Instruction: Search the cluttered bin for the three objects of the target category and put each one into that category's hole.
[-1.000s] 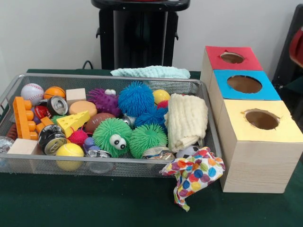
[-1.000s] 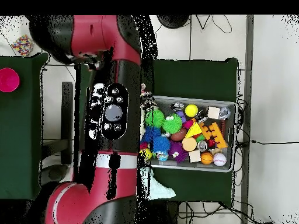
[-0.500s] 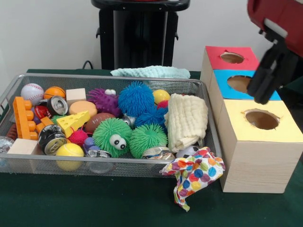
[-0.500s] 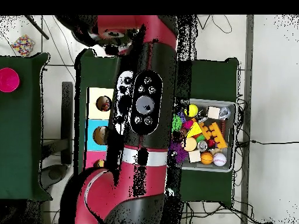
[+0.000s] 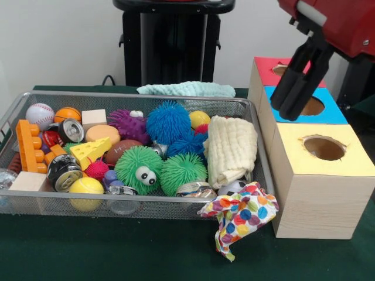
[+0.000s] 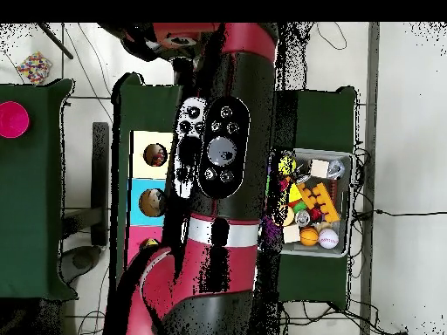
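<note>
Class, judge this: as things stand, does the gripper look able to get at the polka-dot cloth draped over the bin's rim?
Probably yes: the polka-dot cloth hangs uncovered over the bin rim beside the yellow-topped box, open from above.

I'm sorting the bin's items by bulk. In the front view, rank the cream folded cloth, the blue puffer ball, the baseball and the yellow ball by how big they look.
1. Cream folded cloth, clearly largest.
2. Blue puffer ball.
3. Yellow ball and baseball: they look alike, and the yellow ball lies nearer the camera, so I won't rank them.
</note>
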